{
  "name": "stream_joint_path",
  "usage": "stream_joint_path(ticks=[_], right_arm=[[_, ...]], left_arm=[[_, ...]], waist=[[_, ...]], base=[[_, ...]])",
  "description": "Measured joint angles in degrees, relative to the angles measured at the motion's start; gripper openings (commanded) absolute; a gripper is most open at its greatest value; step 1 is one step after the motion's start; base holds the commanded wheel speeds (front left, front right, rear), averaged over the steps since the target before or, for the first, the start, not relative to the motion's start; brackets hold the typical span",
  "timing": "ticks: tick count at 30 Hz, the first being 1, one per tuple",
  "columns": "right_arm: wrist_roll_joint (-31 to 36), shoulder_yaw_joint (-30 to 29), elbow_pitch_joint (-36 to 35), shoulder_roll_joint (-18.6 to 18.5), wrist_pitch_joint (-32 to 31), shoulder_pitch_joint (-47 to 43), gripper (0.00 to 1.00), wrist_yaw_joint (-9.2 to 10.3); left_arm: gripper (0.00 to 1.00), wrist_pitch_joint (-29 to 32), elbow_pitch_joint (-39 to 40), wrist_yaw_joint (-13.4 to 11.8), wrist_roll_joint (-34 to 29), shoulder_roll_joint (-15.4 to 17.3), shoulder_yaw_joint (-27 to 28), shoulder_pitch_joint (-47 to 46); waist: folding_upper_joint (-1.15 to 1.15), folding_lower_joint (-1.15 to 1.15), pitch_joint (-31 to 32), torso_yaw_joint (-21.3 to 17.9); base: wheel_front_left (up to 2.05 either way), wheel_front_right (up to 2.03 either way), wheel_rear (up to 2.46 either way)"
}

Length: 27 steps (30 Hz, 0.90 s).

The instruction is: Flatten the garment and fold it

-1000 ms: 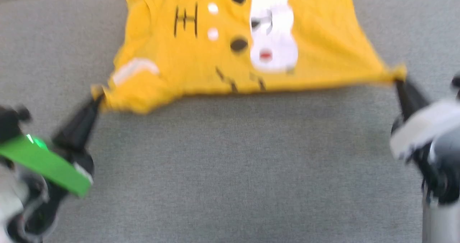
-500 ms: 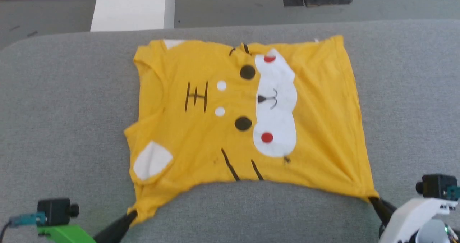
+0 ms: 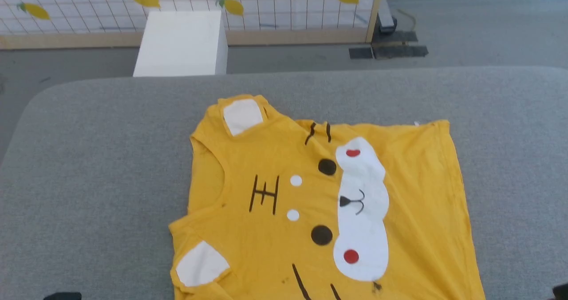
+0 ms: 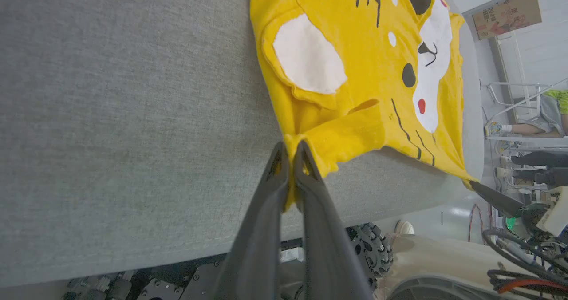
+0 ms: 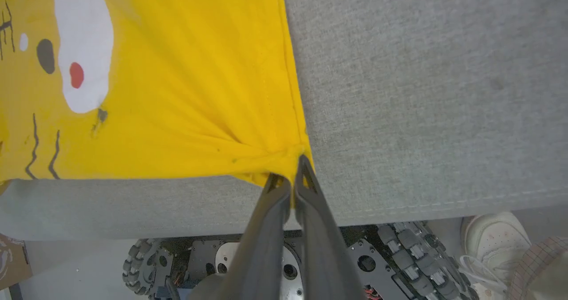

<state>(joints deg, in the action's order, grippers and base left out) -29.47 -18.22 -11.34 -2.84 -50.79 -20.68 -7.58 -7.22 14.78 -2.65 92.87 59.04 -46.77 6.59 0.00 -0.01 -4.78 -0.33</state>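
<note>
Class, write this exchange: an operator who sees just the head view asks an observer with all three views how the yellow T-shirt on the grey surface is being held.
Operator: The T-shirt runs off the bottom edge of my picture. Is the left gripper on it?
Observer: Yes. The left gripper has its fingers shut on the near corner, just below the white-patched sleeve.
Operator: And on the other side?
Observer: The right gripper is pinching the other near corner, at the hem end of the T-shirt.
</note>
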Motion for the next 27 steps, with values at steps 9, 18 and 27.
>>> stream_joint_path(ticks=[9, 18, 27], right_arm=[[-5.9, -2.4, -1.7, 0.0, -2.8, -7.2, 0.0, 0.01], [-4.1, -1.1, -5.7, -0.1, 1.5, -5.5, 0.0, 0.01], [1.8, 2.5, -5.3, -1.6, 8.9, 6.6, 0.0, 0.01]], left_arm=[[0.0, -3.0, 6.7, -1.6, 2.3, 2.8, -0.6, 6.6], [0.0, -5.6, 9.4, -2.7, -2.7, 2.6, 2.2, 5.2], [0.0, -6.5, 5.2, -1.9, -10.5, 0.4, 6.8, -5.7]], waist=[[0.0, 0.0, 5.0, 1.9], [0.0, 0.0, 4.8, 2.5], [0.0, 0.0, 0.5, 1.4]], base=[[0.0, 0.0, 0.0], [0.0, 0.0, 0.0], [0.0, 0.0, 0.0]])
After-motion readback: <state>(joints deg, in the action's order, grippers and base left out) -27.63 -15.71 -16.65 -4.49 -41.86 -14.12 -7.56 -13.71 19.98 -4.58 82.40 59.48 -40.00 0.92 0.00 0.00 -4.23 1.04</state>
